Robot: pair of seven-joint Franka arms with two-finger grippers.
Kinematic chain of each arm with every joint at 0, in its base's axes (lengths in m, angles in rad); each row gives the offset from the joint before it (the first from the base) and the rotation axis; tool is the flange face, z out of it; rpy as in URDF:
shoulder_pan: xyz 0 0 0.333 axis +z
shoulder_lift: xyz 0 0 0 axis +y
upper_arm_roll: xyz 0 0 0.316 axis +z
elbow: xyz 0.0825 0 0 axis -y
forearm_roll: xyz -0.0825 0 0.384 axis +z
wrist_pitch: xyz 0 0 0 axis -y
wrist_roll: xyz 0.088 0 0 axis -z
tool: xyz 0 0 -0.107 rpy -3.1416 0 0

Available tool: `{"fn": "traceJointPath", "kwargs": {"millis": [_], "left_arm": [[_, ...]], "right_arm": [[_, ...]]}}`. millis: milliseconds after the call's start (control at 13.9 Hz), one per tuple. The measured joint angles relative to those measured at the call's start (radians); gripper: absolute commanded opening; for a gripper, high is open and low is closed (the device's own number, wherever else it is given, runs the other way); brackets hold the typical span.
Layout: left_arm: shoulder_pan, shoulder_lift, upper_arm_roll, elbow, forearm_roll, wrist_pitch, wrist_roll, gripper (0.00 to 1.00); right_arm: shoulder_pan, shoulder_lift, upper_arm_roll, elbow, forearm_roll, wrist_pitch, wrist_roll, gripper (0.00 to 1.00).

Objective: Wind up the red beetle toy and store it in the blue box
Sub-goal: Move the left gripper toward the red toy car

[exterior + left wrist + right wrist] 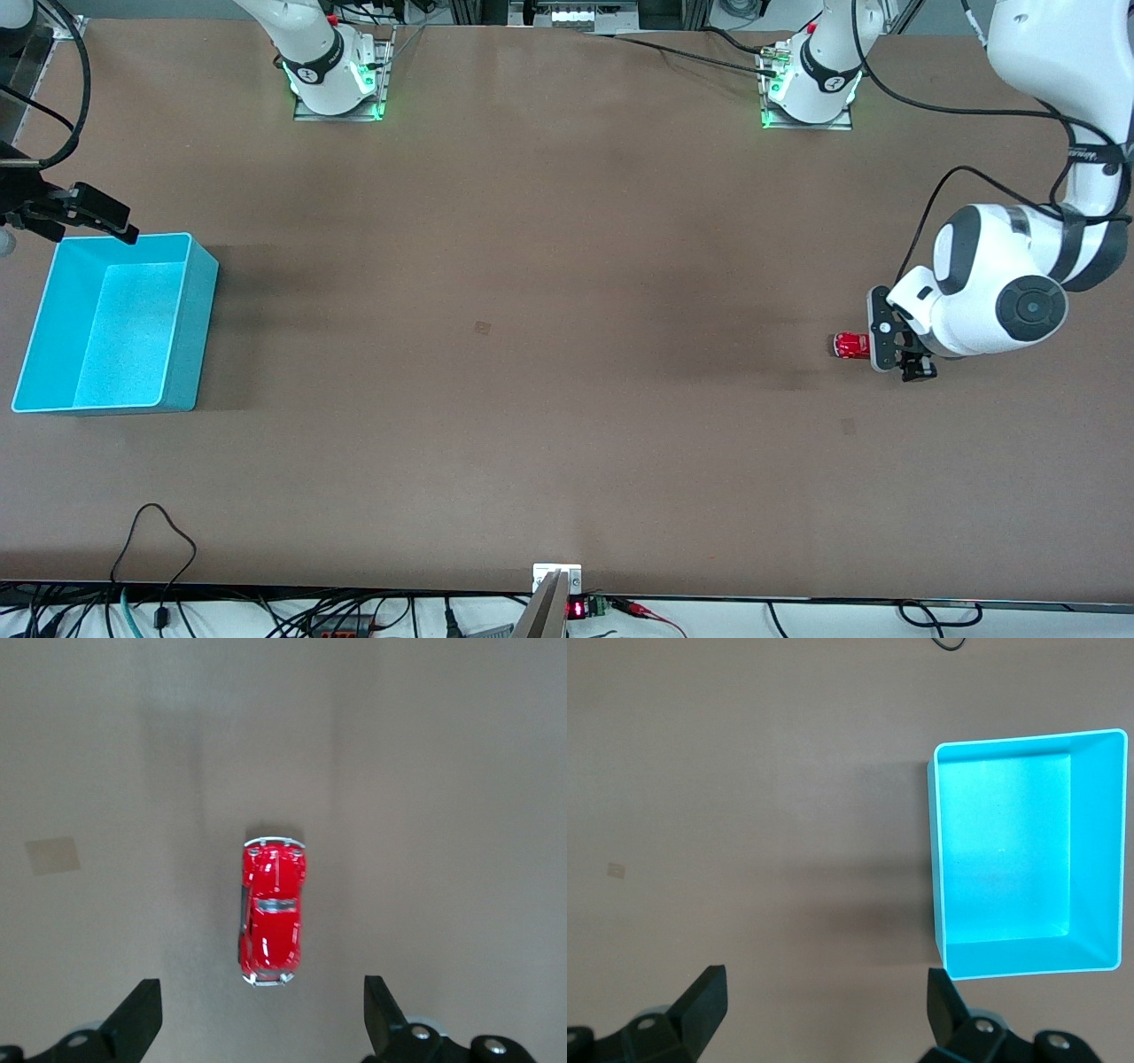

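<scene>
Left gripper [261,1028] spread wide above the red beetle toy [271,912], not touching it; toy on the table [549,354] toward the left arm's end. Right gripper [824,1010] also spread open, waiting near the blue box [199,301].

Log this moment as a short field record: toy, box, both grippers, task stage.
toy: red beetle toy on the bare table, toward the left arm's end, on its wheels, not gripped
box: blue box toward the right arm's end, nothing in it
left gripper: left gripper open, over the table beside the toy, fingers apart from it
right gripper: right gripper open, holding nothing, beside the box's rim, waiting
task stage: toy not yet picked up or wound, not in the box
</scene>
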Motion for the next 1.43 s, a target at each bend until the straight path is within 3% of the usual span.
{"fn": "traceJointPath", "kwargs": {"millis": [430,717,860,932,1219,1434], "left_arm": [[0.032,0.002,0.000,-0.193,0.001,0.326,0.034,0.99],[0.033,0.001,0.000,-0.267,0.001,0.432,0.060,0.81],[0.033,0.001,0.000,-0.271,0.001,0.434,0.063,0.64],[0.033,0.001,0.000,-0.272,0.001,0.434,0.065,0.50],[0.037,0.000,0.000,-0.275,0.001,0.434,0.067,0.23],[0.048,-0.002,0.000,-0.275,0.001,0.435,0.071,0.21]], "right_arm": [[0.000,0.000,0.000,0.000,0.000,0.000,0.000,1.00],[0.000,0.000,0.000,0.000,0.000,0.000,0.000,1.00],[0.000,0.000,0.000,0.000,0.000,0.000,0.000,1.00],[0.000,0.000,0.000,0.000,0.000,0.000,0.000,1.00],[0.000,0.000,0.000,0.000,0.000,0.001,0.000,1.00],[0.000,0.000,0.000,0.000,0.000,0.001,0.000,1.00]]}}
